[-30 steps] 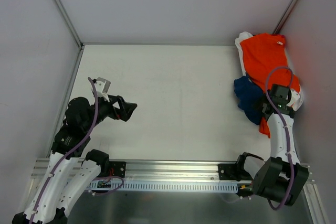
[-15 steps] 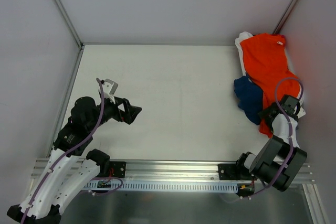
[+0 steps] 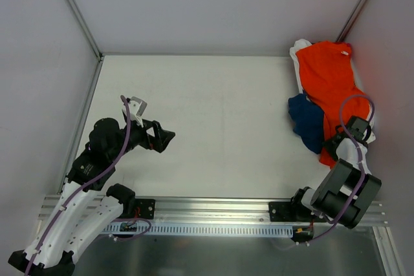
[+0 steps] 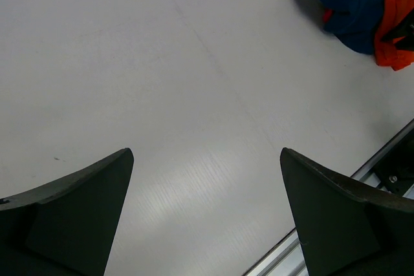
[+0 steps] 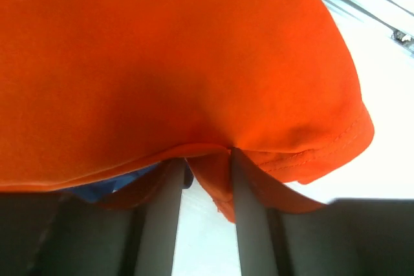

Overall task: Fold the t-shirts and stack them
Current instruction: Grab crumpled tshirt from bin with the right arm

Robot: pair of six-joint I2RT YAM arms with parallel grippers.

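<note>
On the table point(image 3: 220, 95), right edge, orange t-shirt point(image 3: 330, 72) lies heaped w/ navy t-shirt point(image 3: 307, 117) & white t-shirt point(image 3: 299, 50), none folded yet; right gripper point(image 5: 206, 159) pinches orange hem, left gripper point(image 4: 206, 159) gapes wide, empty, well apart.

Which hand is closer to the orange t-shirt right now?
Right. The right hand is shut on the hem of the orange t-shirt. The left hand hovers open across the table, well apart from it.
</note>
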